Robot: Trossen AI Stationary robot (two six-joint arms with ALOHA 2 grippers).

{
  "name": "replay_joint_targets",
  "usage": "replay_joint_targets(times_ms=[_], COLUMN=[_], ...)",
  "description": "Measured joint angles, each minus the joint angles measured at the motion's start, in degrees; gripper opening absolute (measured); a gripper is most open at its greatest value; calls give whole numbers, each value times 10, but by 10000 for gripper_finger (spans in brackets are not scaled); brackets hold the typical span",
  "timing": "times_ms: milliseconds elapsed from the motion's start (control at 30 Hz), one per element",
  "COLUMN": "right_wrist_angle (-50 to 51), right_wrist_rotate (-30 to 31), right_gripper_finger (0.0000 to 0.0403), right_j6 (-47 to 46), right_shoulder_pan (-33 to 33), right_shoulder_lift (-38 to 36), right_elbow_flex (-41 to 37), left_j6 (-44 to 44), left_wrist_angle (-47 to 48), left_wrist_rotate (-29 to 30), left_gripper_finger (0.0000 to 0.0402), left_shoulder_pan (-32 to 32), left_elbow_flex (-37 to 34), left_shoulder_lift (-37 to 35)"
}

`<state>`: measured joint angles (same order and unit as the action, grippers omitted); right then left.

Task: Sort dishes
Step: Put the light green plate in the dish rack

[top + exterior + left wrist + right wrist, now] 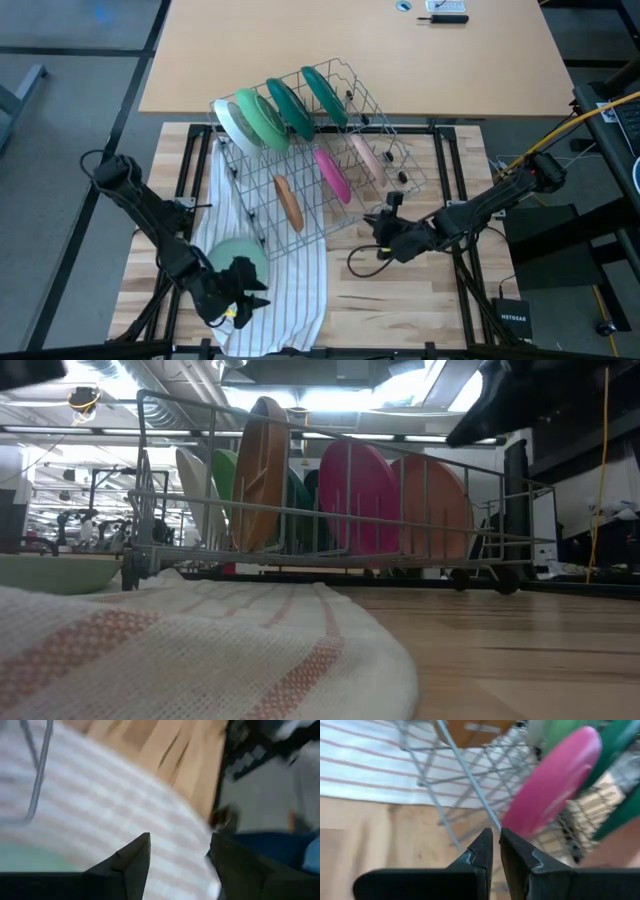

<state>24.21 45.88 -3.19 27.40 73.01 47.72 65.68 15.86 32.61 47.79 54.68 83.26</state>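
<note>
Dishes stand on edge in the wire rack [310, 150] at the middle of the wooden surface [420, 300]: dark green plates [305, 100], a light green plate, a white plate, a magenta plate [332, 174], a peach-pink plate [364, 155] and a small brown-orange plate [289, 202]. A pale green bowl [228, 258] rests on the striped cloth [290, 285]. Left pincer [245, 300], spread and empty, hovers over the cloth beside the bowl; right pincer [386, 205], pressed nearly together and empty, sits beside the rack near the magenta plate.

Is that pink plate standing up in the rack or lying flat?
Standing on edge. The magenta plate leans between the wires of the wire rack, beside the peach-pink plate.
</note>
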Motion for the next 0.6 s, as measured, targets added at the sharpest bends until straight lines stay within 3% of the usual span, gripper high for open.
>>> replay_joint_targets(times_ms=[167, 333, 600], right_wrist_angle=[-1, -3, -1], right_wrist_rotate=[-68, -117, -155], right_gripper_finger=[39, 39, 39], right_j6=[0, -22, -44], right_shoulder_pan=[0, 0, 0], right_shoulder_lift=[0, 0, 0], right_elbow_flex=[24, 32, 32], left_j6=[59, 109, 134], left_wrist_angle=[83, 102, 106], left_wrist_rotate=[-95, -164, -184], left_gripper_finger=[196, 196, 196], left_shoulder_pan=[0, 1, -11], left_elbow_flex=[0, 0, 0], left_shoulder_lift=[12, 31, 75])
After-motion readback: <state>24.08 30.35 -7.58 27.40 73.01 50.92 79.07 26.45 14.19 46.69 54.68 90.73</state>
